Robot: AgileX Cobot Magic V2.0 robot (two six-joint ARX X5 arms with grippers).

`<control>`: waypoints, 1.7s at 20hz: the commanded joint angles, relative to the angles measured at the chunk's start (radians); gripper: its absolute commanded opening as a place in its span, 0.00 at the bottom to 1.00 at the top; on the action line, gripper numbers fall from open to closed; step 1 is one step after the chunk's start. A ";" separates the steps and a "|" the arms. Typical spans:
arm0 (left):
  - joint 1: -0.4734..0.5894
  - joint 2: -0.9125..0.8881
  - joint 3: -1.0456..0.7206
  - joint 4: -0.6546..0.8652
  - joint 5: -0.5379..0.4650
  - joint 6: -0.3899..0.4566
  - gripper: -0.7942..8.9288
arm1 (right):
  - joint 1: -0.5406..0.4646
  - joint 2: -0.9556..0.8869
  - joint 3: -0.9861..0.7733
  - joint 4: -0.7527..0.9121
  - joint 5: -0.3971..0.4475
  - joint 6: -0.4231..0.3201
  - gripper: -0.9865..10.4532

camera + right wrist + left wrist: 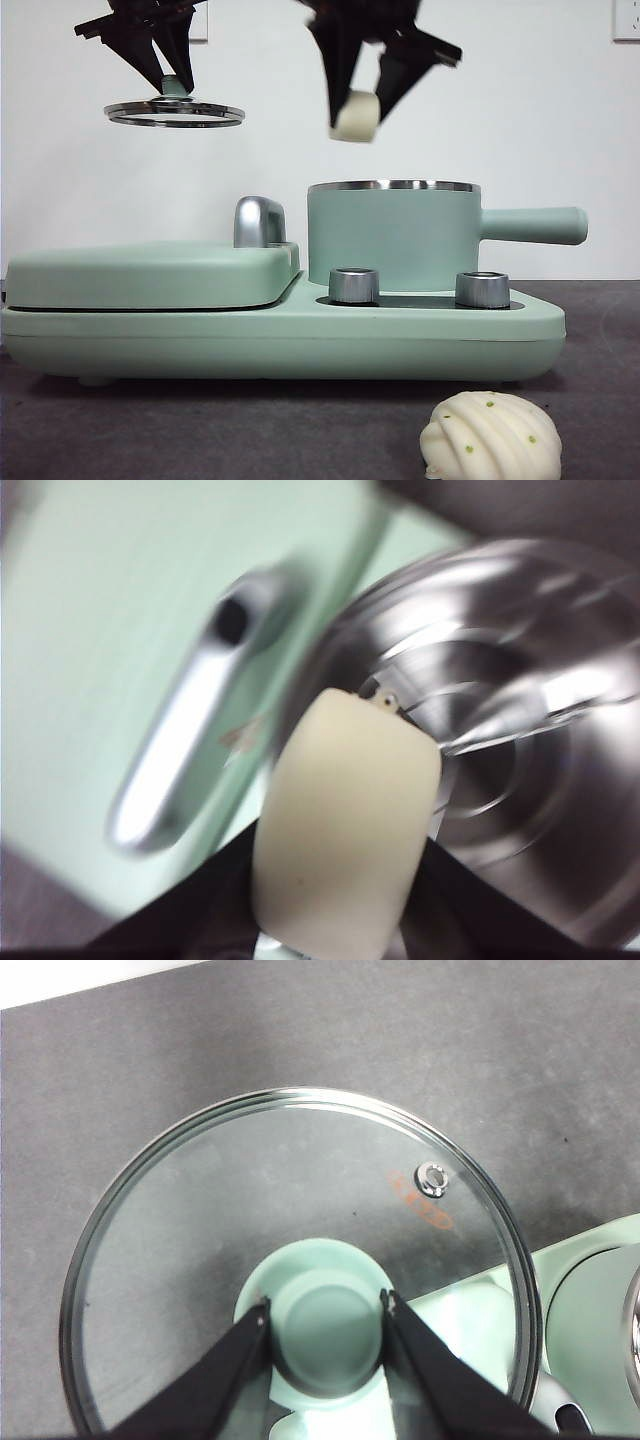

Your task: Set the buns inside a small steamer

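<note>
Right wrist view is motion-blurred: chrome handle point(190, 755) and small steamer point(520, 770) interior lack detail. Pleated bun point(490, 437) is cut off by the front view's bottom edge. Orange lettering on lid point(200, 1210) is illegible.

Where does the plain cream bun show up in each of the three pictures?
Front view: plain bun held in the right gripper, above the small steamer.
Left wrist view: not in it.
Right wrist view: plain bun low in the middle.
Shared landmark: chrome handle.
</note>
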 commanded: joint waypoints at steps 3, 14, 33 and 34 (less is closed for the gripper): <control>-0.003 -0.006 0.044 0.021 0.003 -0.008 0.10 | -0.039 0.111 0.048 -0.074 -0.035 -0.036 0.24; -0.003 -0.006 0.044 0.028 0.003 -0.008 0.10 | -0.041 0.234 0.046 -0.073 -0.030 -0.069 0.34; -0.003 -0.006 0.044 0.036 0.003 -0.013 0.10 | -0.058 -0.098 0.050 -0.083 -0.022 -0.057 0.53; -0.003 -0.006 0.044 0.035 0.003 -0.016 0.10 | -0.058 -0.160 0.004 -0.082 -0.022 -0.057 0.53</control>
